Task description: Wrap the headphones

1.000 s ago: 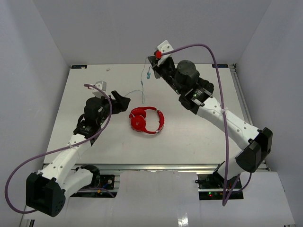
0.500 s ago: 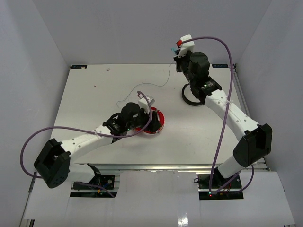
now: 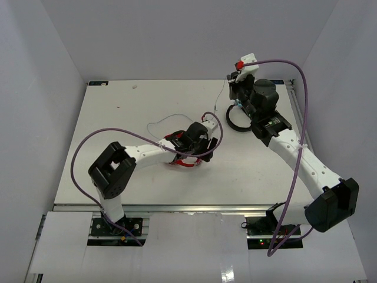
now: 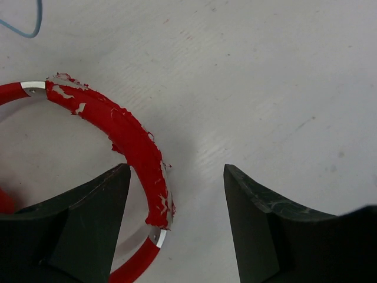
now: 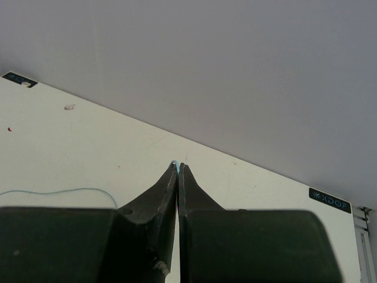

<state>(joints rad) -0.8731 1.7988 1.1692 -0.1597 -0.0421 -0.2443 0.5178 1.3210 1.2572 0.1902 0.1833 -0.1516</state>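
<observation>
Directly beneath the left tool (image 4: 175, 177) lie the red headphones (image 3: 182, 163), flat on the counter (image 3: 118, 106) near its middle. That tool is released, its fingers spread wide. In the left wrist view the peeling red headband (image 4: 126, 132) curves from upper left down to the inner edge of the finger on the left of that picture, while the other finger stands over bare counter. The left arm is by far the nearer. A grasp of the band, I judge, wants the tool shifted toward the band so that the band sits centred.

The right tool (image 5: 178, 165) hangs high over the far right of the counter, clenched on what looks like the end of the thin pale blue cable (image 3: 160, 122). The cable runs loosely back toward the headphones.

The counter is matte white, with plain pale walls on three sides.
</observation>
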